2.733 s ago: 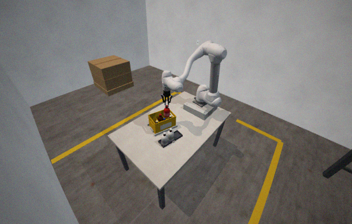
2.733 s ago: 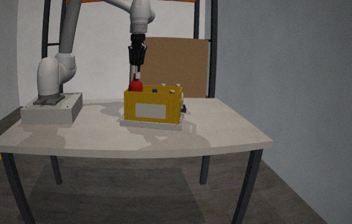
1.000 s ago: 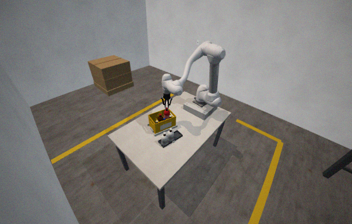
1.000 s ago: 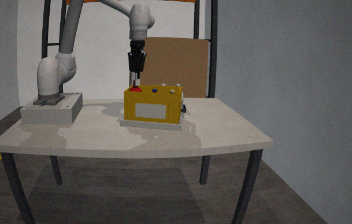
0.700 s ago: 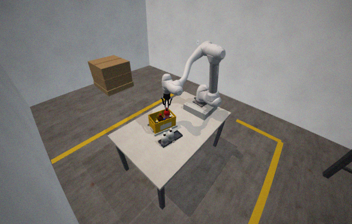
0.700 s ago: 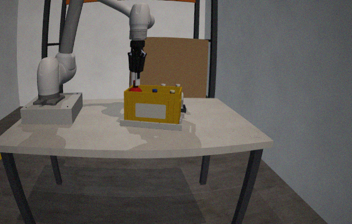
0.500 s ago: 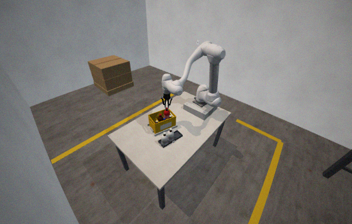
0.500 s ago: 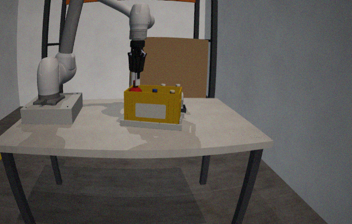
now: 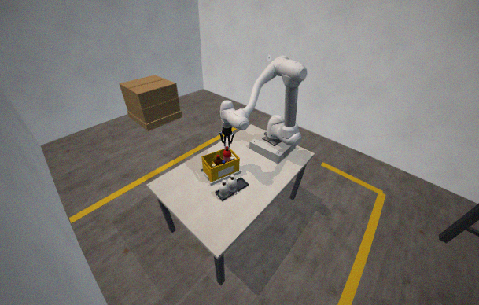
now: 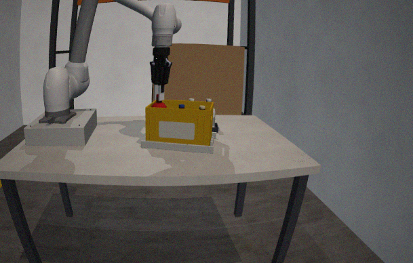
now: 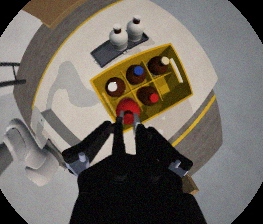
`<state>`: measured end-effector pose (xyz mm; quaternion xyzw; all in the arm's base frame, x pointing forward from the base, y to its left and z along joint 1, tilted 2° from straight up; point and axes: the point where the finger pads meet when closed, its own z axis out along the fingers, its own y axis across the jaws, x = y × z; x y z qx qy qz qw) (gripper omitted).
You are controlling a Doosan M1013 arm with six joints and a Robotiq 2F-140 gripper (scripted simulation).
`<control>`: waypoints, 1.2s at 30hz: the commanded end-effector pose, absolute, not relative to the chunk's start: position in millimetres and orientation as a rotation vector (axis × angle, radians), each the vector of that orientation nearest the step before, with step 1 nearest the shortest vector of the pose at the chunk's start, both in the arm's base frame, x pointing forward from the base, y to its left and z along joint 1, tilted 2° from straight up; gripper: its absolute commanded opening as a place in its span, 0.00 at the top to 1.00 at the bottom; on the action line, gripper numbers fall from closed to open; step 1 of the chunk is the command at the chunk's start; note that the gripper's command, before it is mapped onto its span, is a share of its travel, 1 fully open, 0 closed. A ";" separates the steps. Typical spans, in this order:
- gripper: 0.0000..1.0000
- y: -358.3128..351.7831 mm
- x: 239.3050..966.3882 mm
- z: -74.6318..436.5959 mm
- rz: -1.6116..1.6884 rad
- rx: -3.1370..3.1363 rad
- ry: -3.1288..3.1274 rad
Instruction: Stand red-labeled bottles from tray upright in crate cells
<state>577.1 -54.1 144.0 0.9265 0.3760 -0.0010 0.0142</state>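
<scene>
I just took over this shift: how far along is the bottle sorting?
Nearly finished. In hand: the claw is shut on a red bottle, lowered into a corner cell of the yellow crate. Done: only two white bottles stand upright on the tray, none red-labeled that I can see. Left: let go of the bottle and pull the claw away.

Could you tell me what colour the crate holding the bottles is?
The crate is yellow with a grey panel, clearest in the exterior view.

My arm (image 9: 261,84) arched over and hung its wrist straight down; the pincer (image 10: 159,96) was clamped on a red-capped bottle (image 11: 127,106).
</scene>
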 end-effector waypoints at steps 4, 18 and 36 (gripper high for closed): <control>1.00 -54.1 577.1 144.1 -0.003 2.885 1.171; 1.00 -54.2 577.2 139.9 -0.003 2.885 1.171; 1.00 -54.7 577.3 122.6 -0.003 2.885 1.171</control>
